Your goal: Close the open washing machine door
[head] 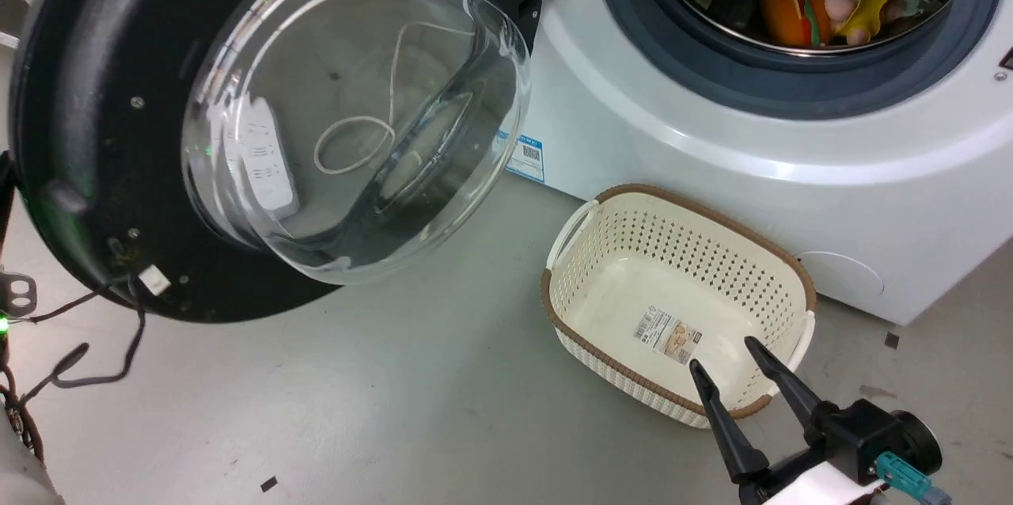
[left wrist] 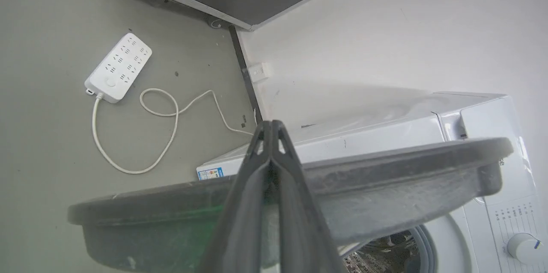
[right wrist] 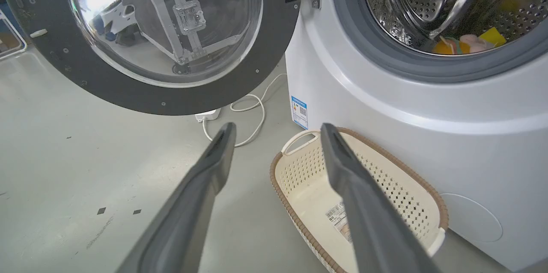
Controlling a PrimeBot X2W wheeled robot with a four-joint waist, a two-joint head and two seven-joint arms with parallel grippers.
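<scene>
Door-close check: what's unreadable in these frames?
1. Left wrist view: whether the left pincer touches the washing machine door; its own shut fingers cover the contact spot.
2. Head view: the drum load, cut off by the top edge.
3. Head view: the label print in the basket, too small.

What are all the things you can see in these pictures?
washing machine: one, white, on the right
washing machine door: one, black ring with clear glass, swung open on the left
colourful pile: one, orange, yellow and pink, inside the drum
basket: one, cream with a brown rim, on the floor in front of the machine
power strip: one, white with a looping cord, on the floor beyond the door
floor: grey
left end effector: one, dark, fingers together, at the door's edge
right end effector: one, dark, fingers apart, above the basket
</scene>
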